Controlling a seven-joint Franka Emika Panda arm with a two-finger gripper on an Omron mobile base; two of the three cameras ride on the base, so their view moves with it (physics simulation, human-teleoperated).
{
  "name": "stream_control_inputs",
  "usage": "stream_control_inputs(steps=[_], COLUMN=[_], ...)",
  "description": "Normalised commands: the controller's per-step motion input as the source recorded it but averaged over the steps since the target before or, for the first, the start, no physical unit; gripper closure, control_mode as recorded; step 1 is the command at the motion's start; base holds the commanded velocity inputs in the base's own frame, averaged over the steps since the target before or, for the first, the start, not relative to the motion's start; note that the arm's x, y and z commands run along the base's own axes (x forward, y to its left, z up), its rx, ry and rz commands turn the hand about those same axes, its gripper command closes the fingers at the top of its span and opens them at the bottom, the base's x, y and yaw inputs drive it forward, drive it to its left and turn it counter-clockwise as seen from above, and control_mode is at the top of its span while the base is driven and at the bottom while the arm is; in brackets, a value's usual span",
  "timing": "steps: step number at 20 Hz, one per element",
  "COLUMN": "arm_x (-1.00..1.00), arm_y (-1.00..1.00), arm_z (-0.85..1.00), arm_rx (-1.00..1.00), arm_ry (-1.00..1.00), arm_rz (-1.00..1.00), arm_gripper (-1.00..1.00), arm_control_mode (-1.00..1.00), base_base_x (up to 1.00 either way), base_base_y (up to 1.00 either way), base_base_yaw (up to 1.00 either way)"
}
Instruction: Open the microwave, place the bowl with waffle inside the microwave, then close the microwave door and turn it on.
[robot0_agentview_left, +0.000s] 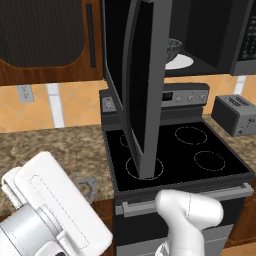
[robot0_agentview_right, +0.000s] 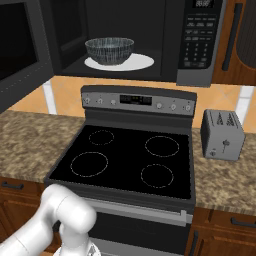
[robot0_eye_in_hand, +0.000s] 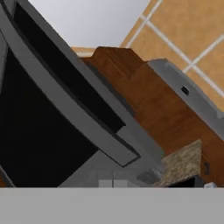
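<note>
On the white turntable plate (robot0_agentview_right: 140, 63), at its left edge, sits the bowl (robot0_agentview_right: 109, 50). Gripper fingers are together, holding nothing. The microwave door (robot0_agentview_left: 142, 85) looks stiff and heavy; push its free edge.

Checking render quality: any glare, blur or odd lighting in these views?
Left base view: sharp, flat light, no glare on the microwave door. Right base view: bowl crisp, interior dim. Hand view: soft, blocky, strongly tilted.

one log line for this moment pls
bowl: on turntable in microwave | microwave door: open | gripper: shut, empty | next: close door
</note>
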Motion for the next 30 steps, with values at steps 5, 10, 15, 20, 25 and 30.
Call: stream_control_inputs(steps=[5, 10, 15, 20, 25, 30], arm_x=[1.00, 1.00, 1.00, 0.86, 0.23, 0.00], arm_y=[0.67, 0.00, -0.48, -0.99, -1.00, -1.00], arm_z=[-0.30, -0.14, 0.00, 0.18, 0.57, 0.89], arm_rx=[-0.30, -0.22, -0.08, 0.00, 0.04, 0.17], arm_ry=[0.14, 0.16, 0.14, 0.00, 0.00, 0.00], arm_rz=[-0.31, -0.25, -0.19, -0.13, -0.02, 0.01], arm_gripper=[1.00, 1.00, 1.00, 1.00, 1.00, 1.00], arm_control_mode=[-1.00, -1.00, -1.00, -1.00, -1.00, -1.00], base_base_x=[0.00, 0.00, 0.00, 0.00, 0.00, 0.00], base_base_y=[0.00, 0.00, 0.00, 0.00, 0.00, 0.00], base_base_yaw=[0.00, 0.00, 0.00, 0.00, 0.00, 0.00])
